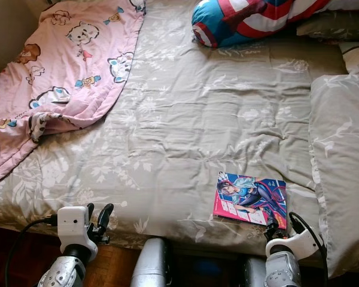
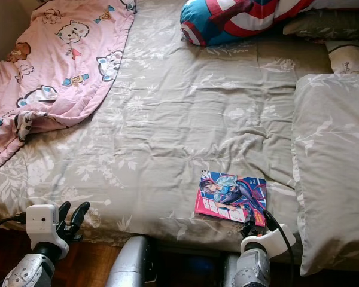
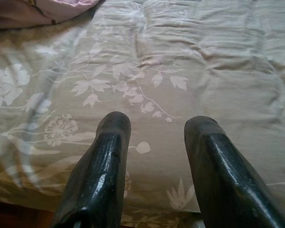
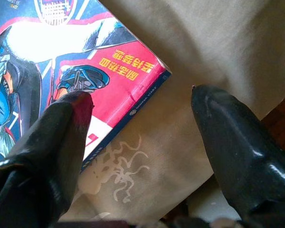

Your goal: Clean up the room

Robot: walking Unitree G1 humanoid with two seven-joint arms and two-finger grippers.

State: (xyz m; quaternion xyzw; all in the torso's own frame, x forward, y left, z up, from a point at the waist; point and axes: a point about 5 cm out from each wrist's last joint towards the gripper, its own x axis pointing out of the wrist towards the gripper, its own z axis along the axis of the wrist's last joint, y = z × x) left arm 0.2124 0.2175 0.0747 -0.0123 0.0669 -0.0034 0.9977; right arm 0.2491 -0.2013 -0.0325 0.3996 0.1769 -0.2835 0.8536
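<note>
From the head, the comic book (image 1: 251, 199) lies flat near the bed's (image 1: 185, 119) front edge, beside a pillow (image 1: 341, 167); the right gripper (image 1: 274, 229) reaches its near corner, the left gripper (image 1: 99, 220) hovers at the bed edge. The left wrist view shows fingers (image 3: 102, 166) parted over floral sheet. The right wrist view shows parted fingers (image 4: 47, 142) straddling the book's corner, one over its cover

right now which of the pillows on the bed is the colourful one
The round pillow at the far side of the bed, striped red, white and blue. The pillows along the robot's right side are plain grey-green like the sheet.
</note>
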